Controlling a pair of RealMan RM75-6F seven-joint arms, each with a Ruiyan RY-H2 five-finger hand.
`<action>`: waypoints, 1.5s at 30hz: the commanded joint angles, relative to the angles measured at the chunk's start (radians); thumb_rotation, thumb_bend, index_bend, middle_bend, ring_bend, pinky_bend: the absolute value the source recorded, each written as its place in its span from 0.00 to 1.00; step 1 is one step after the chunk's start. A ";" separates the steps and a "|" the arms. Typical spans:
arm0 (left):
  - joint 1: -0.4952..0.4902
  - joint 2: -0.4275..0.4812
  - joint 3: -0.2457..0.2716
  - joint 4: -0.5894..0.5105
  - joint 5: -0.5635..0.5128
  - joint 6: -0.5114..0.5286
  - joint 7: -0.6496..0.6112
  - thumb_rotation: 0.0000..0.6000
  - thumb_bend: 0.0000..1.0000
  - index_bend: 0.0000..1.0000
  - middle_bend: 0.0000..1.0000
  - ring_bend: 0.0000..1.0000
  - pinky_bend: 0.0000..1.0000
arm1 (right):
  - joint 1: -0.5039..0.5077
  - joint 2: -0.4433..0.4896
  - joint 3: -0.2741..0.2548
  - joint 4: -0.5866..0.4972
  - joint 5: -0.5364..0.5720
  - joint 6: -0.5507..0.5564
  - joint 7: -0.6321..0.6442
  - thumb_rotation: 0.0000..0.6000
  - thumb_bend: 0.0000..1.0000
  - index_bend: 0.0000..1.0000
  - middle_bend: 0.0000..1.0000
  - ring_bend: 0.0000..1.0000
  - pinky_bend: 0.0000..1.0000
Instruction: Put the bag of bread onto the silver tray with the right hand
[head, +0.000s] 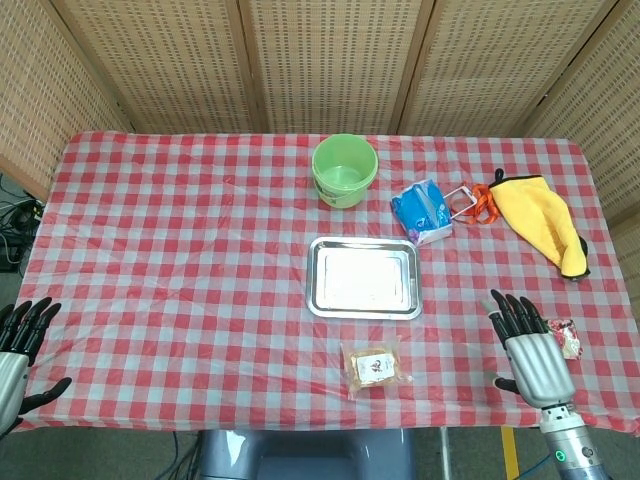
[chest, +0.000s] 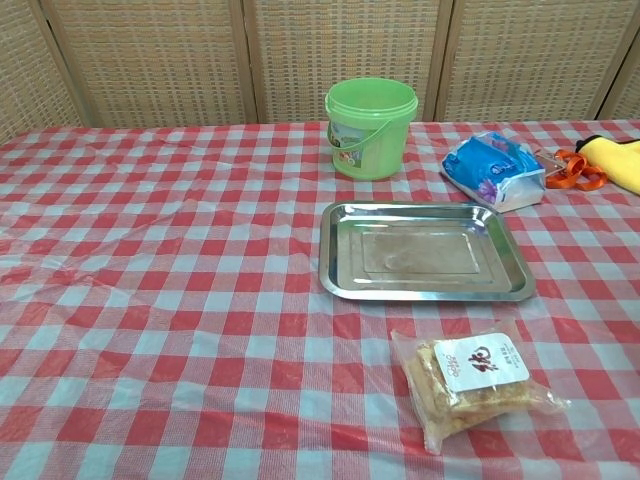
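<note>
The bag of bread (head: 375, 367) (chest: 470, 385) is a clear packet with a white label, lying flat near the table's front edge. Just beyond it sits the silver tray (head: 318, 290) (chest: 340, 285), with nothing on it. My right hand (head: 530, 350) hovers at the front right of the table, well to the right of the bag, fingers spread and holding nothing. At the front left corner my left hand (head: 18, 345) is likewise open and holds nothing. Neither hand shows in the chest view.
A green bucket (head: 345, 170) (chest: 370, 127) stands behind the tray. To its right are a blue packet (head: 421, 210) (chest: 495, 170), an orange lanyard (head: 478, 202) (chest: 570, 168) and a yellow cloth (head: 545, 220). A small wrapped sweet (head: 567, 337) lies beside my right hand.
</note>
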 joint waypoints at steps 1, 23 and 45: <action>0.001 0.000 0.001 0.001 0.002 0.002 0.000 1.00 0.00 0.00 0.00 0.00 0.00 | 0.002 0.000 -0.002 -0.002 -0.002 0.000 -0.001 1.00 0.09 0.00 0.00 0.00 0.00; -0.002 -0.002 0.001 0.001 -0.003 -0.004 -0.001 1.00 0.00 0.00 0.00 0.00 0.00 | 0.066 -0.018 -0.046 -0.085 -0.094 -0.092 -0.041 1.00 0.09 0.00 0.00 0.00 0.00; -0.008 0.005 -0.001 0.006 -0.015 -0.014 -0.030 1.00 0.00 0.00 0.00 0.00 0.00 | 0.209 -0.259 -0.003 -0.118 0.144 -0.352 -0.298 1.00 0.09 0.15 0.00 0.00 0.00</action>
